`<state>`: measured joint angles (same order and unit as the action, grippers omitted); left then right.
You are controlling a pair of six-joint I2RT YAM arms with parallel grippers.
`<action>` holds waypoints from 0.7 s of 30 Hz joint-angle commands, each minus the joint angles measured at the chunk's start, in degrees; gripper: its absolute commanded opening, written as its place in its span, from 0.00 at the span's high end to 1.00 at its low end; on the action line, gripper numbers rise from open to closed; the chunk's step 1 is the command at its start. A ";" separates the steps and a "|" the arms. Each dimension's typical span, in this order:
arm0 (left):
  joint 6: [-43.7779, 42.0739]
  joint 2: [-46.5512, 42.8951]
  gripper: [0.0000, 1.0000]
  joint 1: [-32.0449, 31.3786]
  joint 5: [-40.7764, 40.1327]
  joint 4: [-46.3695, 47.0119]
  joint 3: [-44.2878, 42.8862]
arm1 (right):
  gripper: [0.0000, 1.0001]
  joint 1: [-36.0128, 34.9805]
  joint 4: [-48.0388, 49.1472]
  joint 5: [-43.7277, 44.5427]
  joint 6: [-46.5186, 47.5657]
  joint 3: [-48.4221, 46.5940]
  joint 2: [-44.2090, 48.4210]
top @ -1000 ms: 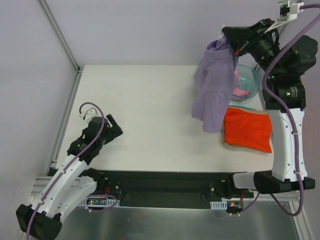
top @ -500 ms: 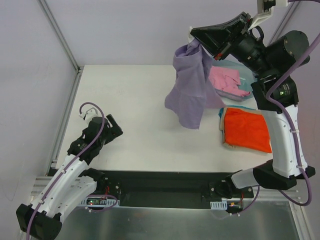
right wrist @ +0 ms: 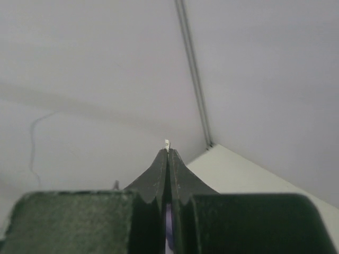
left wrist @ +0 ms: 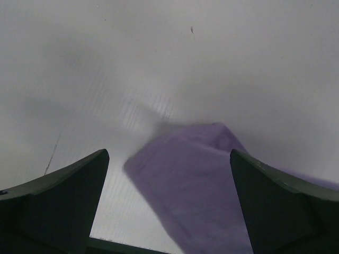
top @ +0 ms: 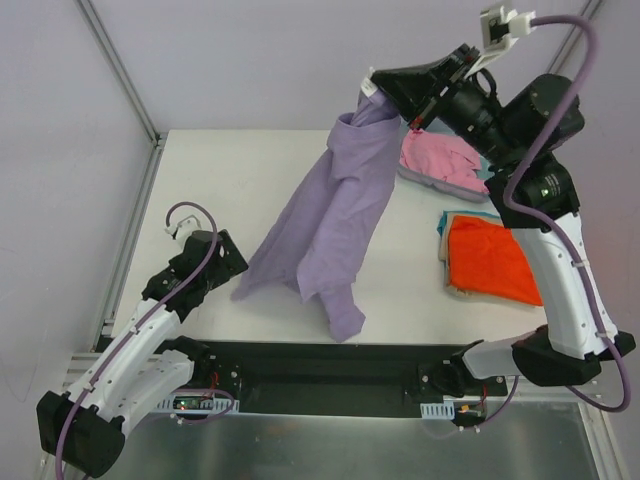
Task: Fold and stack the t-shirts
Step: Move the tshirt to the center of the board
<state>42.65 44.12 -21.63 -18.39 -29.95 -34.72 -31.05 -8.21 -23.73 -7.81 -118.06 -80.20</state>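
The right claw is raised high at the far side, pressed together on a bunch of cloth at the top of the purple shirt. Only a sliver of purple shows between its fingers in the right wrist view. The shirt hangs below that claw in a long twisted drape. Its lower end trails on the tabletop, and one corner reaches just in front of the left claw. The left claw sits low, spread wide and holding nothing; in its wrist view the purple corner lies between its fingers, a little ahead of the tips.

The step in hand looks like spreading the shirt flat before folding. To do it well, the left claw should ease forward onto that near corner and pinch the edge alone, not a wad of layers. The right claw should keep its pinch high enough that the drape does not slump. With both ends held, the claws can draw apart to take out the twist, then lower together.

The orange shirt lies folded below the right claw, nearer the arm's base. The pink shirt lies crumpled in the clear bin, below and to the right of that claw.
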 commanded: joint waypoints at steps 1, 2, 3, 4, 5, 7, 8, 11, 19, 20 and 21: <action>0.32 0.09 0.01 0.62 -0.33 -0.37 -0.17 | 0.99 0.20 -7.25 14.48 15.33 11.33 5.74; 0.50 0.26 0.01 0.62 -0.33 -0.37 -0.09 | 0.99 0.55 -10.22 16.76 17.11 16.67 6.46; 0.50 0.27 0.01 0.62 -0.15 -0.37 -0.17 | 0.99 0.64 -11.55 23.22 18.09 20.03 6.99; 0.50 0.53 0.01 0.62 -0.07 -0.37 -0.17 | 0.98 0.72 -12.53 27.81 18.36 22.93 7.60; 0.59 0.62 0.01 0.62 0.02 -0.37 -0.26 | 0.98 1.42 -13.49 30.90 18.27 25.66 7.61; 0.68 1.49 0.01 0.62 0.46 -0.45 -0.35 | 0.94 3.09 -14.81 36.02 17.75 32.35 5.17; 0.76 1.84 0.01 0.62 0.72 -0.37 -0.61 | 0.94 3.53 -17.43 37.60 16.88 33.58 3.41; 0.76 3.51 0.01 0.62 2.65 -0.46 -1.05 | 0.98 5.29 -25.24 44.18 15.21 31.06 -6.87; 5.15 5.45 0.01 0.62 6.09 -2.82 1.05 | 0.99 7.57 -34.42 53.61 13.27 15.51 -31.32; 5.59 5.28 0.01 0.62 6.00 -3.44 1.84 | 0.99 7.93 -34.25 53.17 12.74 15.23 -32.29; 5.77 5.28 0.01 0.62 5.91 -4.40 2.11 | 0.99 8.37 -33.90 52.21 12.04 15.14 -33.69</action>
<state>44.95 49.60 -21.63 -13.54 -30.52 -34.52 -23.81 -38.92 24.97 6.55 -97.51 -112.81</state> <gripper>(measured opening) 0.993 0.018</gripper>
